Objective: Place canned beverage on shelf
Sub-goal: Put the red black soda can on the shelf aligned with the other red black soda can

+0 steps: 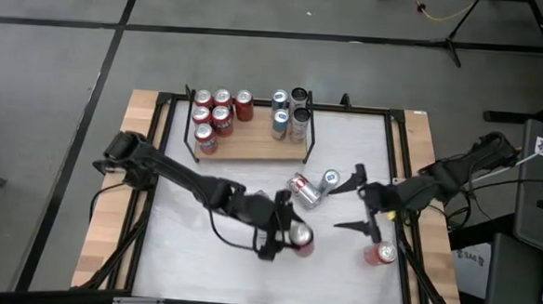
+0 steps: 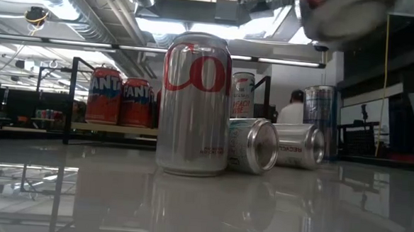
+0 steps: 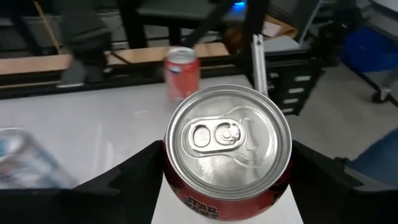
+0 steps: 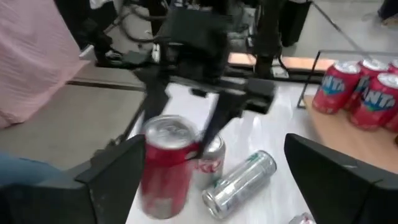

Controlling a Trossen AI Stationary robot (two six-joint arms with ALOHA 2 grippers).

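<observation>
Glossy white tabletop (image 1: 247,262); beyond, perhaps workshop shelving (image 2: 22,113).

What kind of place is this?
Probably a robotics lab or workshop: bare ceiling ducts, a grey floor with cables and stands, and a framed table where two arms handle cans beside a small shelf.

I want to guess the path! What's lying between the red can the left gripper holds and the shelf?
Two silver cans lie tipped there, seen in the high view, between red can and shelf.
</observation>
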